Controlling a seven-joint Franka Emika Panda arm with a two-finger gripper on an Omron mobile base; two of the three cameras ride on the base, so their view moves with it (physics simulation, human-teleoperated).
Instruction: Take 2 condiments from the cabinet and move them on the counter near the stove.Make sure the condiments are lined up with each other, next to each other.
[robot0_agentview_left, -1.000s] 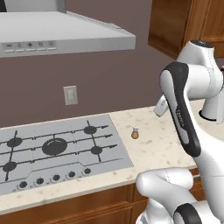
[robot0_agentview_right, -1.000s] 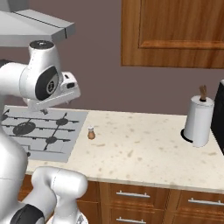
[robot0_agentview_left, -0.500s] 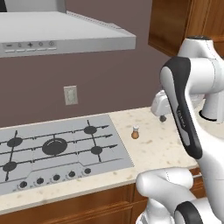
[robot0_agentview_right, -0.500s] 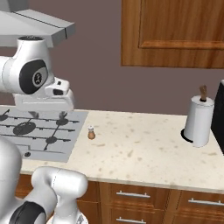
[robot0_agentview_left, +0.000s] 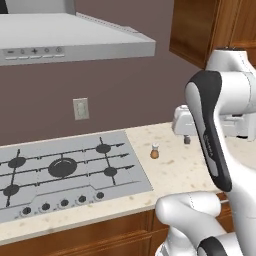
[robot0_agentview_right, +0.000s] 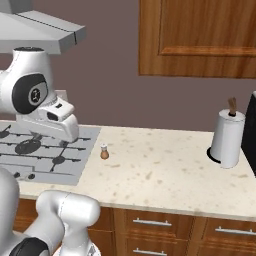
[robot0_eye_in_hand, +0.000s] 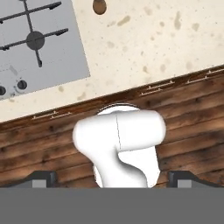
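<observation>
Left base view: a flat grey cooktop (robot0_agentview_left: 65, 170) with five black burners is set into the beige speckled stone counter (robot0_agentview_left: 180, 167). Just right of it stands the small tan-brown shaker with whitish top (robot0_agentview_left: 155, 151), upright. It is judged light, rigid and easily tipped, best pinched around its rounded body. Further right, the gripper (robot0_agentview_left: 186, 135) is held empty, its fingers spread wide.

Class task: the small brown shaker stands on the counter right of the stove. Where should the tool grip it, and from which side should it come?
Grip the shaker around its rounded brown body, just below the whitish top, coming straight down from above. It stands upright and alone on the counter, clear of the stove, so open fingers could straddle it. It is small, so centring probably matters.
</observation>
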